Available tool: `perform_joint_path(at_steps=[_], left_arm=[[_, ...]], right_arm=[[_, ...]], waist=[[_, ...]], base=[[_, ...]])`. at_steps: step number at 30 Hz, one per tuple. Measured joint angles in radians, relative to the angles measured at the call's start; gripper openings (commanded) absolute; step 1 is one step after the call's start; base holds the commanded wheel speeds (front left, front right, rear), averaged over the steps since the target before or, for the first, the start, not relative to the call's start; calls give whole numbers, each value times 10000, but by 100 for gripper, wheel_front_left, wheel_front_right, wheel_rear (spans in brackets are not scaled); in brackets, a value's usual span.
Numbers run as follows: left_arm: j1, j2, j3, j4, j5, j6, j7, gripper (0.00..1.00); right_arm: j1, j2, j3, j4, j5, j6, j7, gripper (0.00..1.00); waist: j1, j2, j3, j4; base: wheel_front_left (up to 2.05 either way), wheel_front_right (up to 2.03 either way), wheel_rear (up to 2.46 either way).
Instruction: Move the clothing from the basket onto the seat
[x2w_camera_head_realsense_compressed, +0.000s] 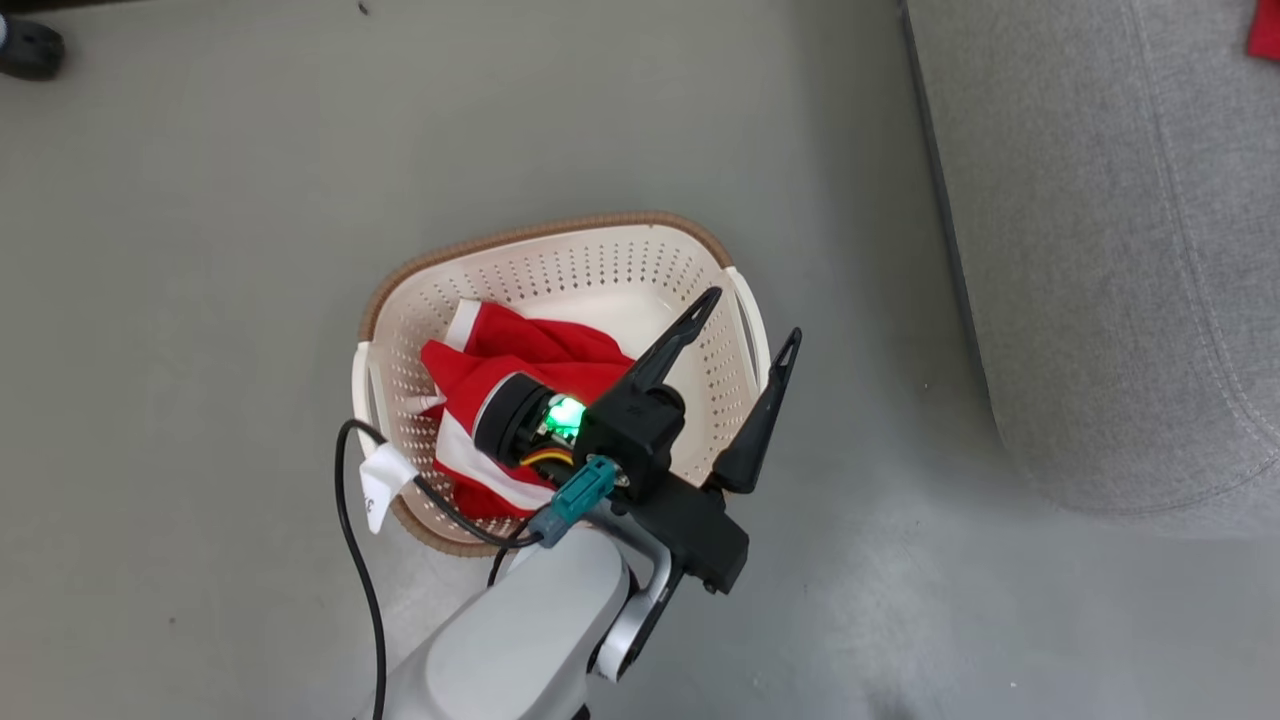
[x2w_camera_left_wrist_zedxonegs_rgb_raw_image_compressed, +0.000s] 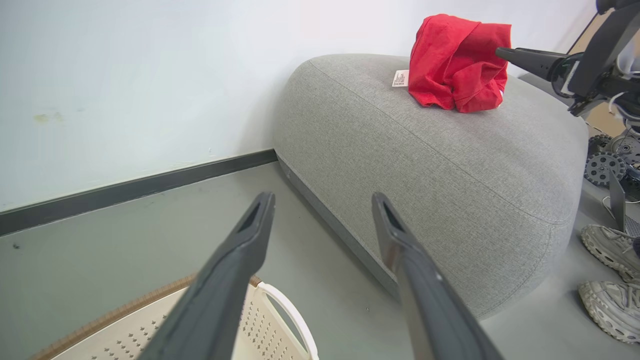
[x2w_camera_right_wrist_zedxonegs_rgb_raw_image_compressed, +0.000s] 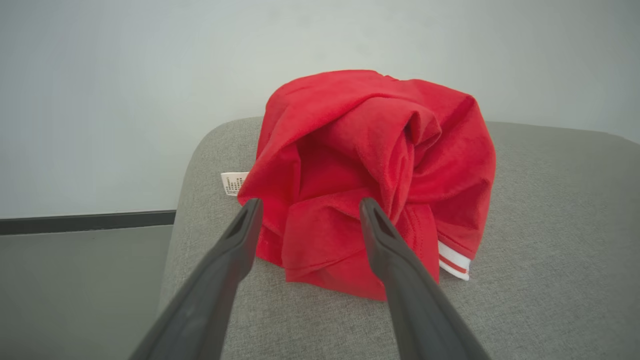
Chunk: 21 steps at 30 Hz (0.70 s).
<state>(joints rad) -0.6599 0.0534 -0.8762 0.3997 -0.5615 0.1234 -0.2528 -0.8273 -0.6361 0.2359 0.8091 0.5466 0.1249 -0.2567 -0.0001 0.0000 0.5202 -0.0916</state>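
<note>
Head view: left gripper (x2w_camera_head_realsense_compressed: 752, 315) wide, empty, over basket (x2w_camera_head_realsense_compressed: 560, 228) holding red-white garment (x2w_camera_head_realsense_compressed: 530, 350); right wrist view: right gripper (x2w_camera_right_wrist_zedxonegs_rgb_raw_image_compressed: 311, 204) also wide, tips at second red garment (x2w_camera_right_wrist_zedxonegs_rgb_raw_image_compressed: 370, 165) on seat (x2w_camera_right_wrist_zedxonegs_rgb_raw_image_compressed: 550, 225).

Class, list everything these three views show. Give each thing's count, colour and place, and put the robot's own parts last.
clothing: two bundles, red with white trim; one in the basket, the other on top of the seat.
label: one, white, at the edge of the bundle on the seat.
basket: one, cream with brown rim, on the floor near the seat.
seat: one, grey, against the wall.
shoes: two, grey, on the floor beside the seat.
floor: grey.
wall: white, with dark skirting.
left gripper: black, open, over the basket's seat-side edge.
right gripper: black, open, at the bundle on the seat.
</note>
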Motion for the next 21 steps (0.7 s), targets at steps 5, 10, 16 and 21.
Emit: perform_joint_path(at_steps=[5,10,16,21], left_arm=[[403,-12,374,157,-69,0,0,100],[804,-27,957,366,-77,0,0,100],[1366,-67,1685,568,-75,0,0,100],[1906,-67,2395,757,44,0,0,100]], right_arm=[[634,420,121,-560,0,0,0,100],[1094,861,134,-1097,33,-2,0,100],[1879,1354,408,-1714,48,-2,0,100],[2577,1707,454,-2140,50,-2,0,100]], waist=[[0,-1,-504,135],[0,-2,-1013,312],[-1,-1,-1642,550],[-1,-1,-2134,776]], base=[[0,0,0],[0,0,0],[0,0,0],[0,0,0]])
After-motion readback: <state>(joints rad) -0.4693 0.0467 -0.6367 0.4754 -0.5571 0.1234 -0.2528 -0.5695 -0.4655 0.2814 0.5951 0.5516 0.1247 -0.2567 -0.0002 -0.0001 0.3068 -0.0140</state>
